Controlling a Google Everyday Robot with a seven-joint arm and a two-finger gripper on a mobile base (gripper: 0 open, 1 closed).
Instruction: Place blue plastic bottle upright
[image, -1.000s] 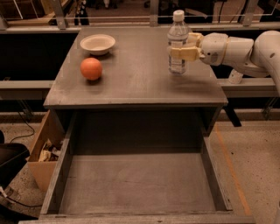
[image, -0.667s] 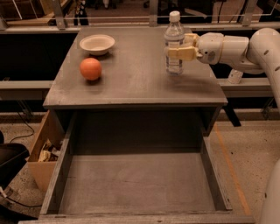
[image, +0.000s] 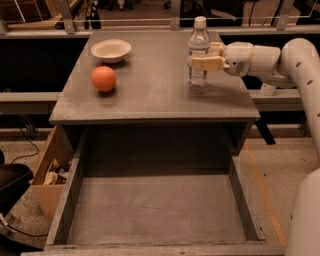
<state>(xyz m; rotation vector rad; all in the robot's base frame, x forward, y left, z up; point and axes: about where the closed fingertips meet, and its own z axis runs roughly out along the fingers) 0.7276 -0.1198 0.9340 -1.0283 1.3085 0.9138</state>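
Note:
The blue plastic bottle (image: 198, 52) is clear with a white cap and a pale label. It stands upright on the grey table (image: 150, 90), right of centre. My gripper (image: 201, 61) reaches in from the right on a white arm (image: 270, 62) and is shut on the bottle at its label. The bottle's base looks to be at or just above the table top.
An orange ball (image: 103, 78) lies at the table's left, with a white bowl (image: 111, 50) behind it. A large open drawer (image: 155, 210) juts out below the front edge. A cardboard box (image: 50, 175) sits on the floor at left.
The gripper has carried the upright bottle slightly to the left across the table. The ball and the bowl have not moved.

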